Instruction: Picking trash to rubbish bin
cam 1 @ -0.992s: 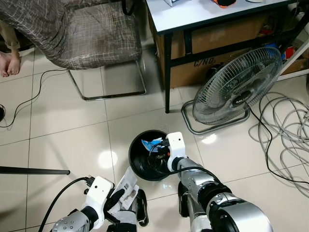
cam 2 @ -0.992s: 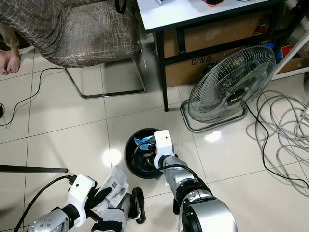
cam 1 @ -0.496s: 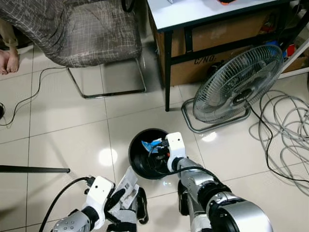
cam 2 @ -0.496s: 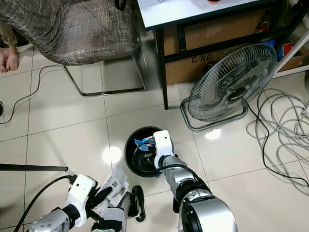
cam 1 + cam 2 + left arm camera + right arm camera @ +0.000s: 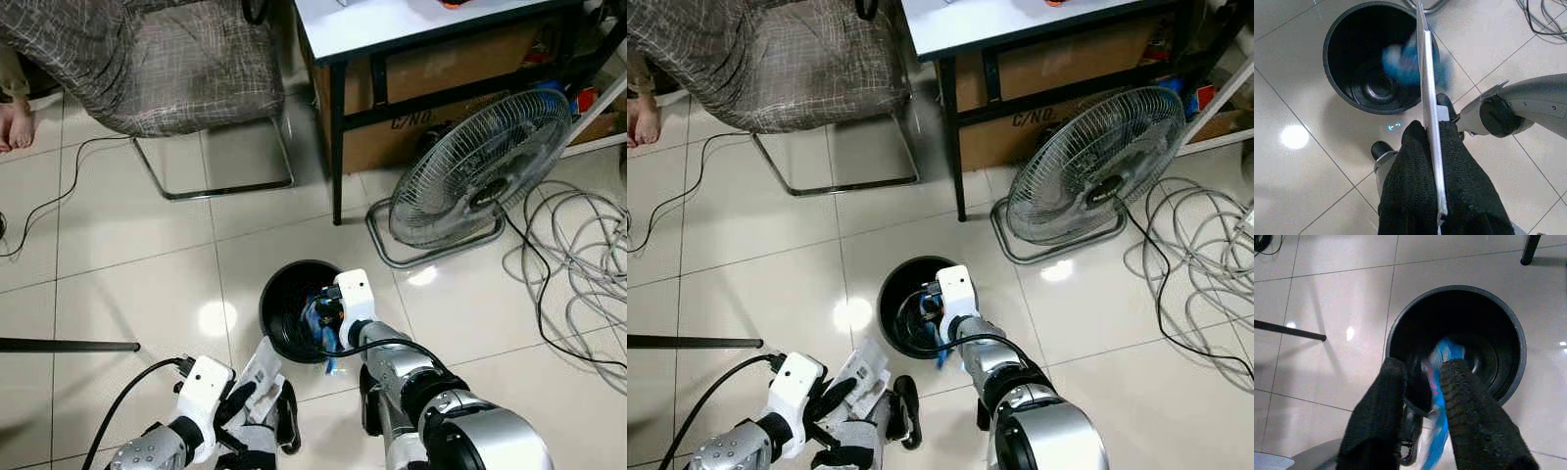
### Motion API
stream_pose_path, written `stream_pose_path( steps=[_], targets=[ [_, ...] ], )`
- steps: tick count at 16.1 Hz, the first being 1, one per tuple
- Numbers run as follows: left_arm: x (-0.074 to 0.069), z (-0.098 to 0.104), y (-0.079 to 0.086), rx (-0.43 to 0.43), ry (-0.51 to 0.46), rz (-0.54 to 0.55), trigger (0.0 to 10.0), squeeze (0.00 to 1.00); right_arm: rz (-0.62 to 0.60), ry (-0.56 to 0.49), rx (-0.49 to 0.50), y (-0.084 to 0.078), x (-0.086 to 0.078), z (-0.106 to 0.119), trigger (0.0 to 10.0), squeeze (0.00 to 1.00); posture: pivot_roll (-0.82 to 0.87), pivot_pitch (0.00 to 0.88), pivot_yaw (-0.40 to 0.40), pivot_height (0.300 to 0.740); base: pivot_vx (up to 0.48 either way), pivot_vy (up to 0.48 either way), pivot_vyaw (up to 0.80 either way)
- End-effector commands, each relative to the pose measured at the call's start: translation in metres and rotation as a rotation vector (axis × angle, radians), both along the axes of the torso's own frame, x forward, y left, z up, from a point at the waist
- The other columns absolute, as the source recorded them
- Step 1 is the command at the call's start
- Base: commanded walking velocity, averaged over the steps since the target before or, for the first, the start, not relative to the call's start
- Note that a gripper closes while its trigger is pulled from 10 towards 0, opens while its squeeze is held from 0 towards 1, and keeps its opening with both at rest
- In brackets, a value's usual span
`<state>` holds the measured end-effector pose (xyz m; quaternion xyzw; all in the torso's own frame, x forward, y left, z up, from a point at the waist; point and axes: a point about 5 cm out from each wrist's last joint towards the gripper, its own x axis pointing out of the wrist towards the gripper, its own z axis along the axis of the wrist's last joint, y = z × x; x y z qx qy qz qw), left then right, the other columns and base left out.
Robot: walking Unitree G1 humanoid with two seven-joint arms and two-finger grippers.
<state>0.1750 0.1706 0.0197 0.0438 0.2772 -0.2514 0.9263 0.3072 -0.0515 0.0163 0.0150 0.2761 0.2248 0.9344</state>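
A round black rubbish bin stands on the tiled floor right in front of me. My right gripper hangs over its mouth with the fingers apart. Between them a blue wrapper is smeared by motion and hangs loose at the bin's near rim. My left gripper is low on the near left of the bin, shut on a flat white packet held on edge. The same packet sticks up toward the bin. In the left wrist view the wrapper is a blue blur inside the bin.
A floor fan stands right of the bin, and grey cables are coiled past it. Behind are a white table with a cardboard box under it and a chair. A person's foot and a black pole lie left.
The blue wrapper has left its spot at the bin's far left rim and now drops, blurred, by the near rim. My left gripper keeps the white packet. The camera has shifted slightly.
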Motion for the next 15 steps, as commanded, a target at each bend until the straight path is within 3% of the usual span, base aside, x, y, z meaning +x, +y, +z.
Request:
stream_pose_path(
  steps=[1,7,10,11,15],
  targets=[
    [-0.010,-0.011,0.001,0.008,0.059,0.006,10.0,0.00,0.017,0.035,0.004,0.010,-0.010,-0.008,10.0,1.00,0.17,0.392,0.087,0.740,0.000,0.000,0.00],
    [0.004,-0.013,-0.005,-0.006,0.036,0.019,10.0,0.00,0.026,-0.013,-0.012,0.006,-0.001,0.001,10.0,1.00,0.14,0.356,0.060,0.740,0.000,0.000,0.00],
    [0.020,-0.008,-0.010,-0.055,0.004,0.041,10.0,0.00,0.012,-0.059,-0.022,-0.003,0.008,0.009,10.0,1.00,0.11,0.335,0.048,0.740,0.000,0.000,0.00],
    [0.023,-0.010,-0.013,-0.054,0.005,0.030,10.0,0.00,0.007,-0.048,-0.018,-0.008,0.008,0.007,10.0,0.00,0.08,0.328,0.043,0.740,0.000,0.000,0.00],
    [0.040,-0.021,-0.028,-0.060,0.019,-0.025,10.0,0.00,-0.011,0.002,-0.039,-0.046,-0.009,-0.011,10.0,0.00,-0.01,0.303,0.038,0.740,0.000,0.000,0.00]
  ],
)
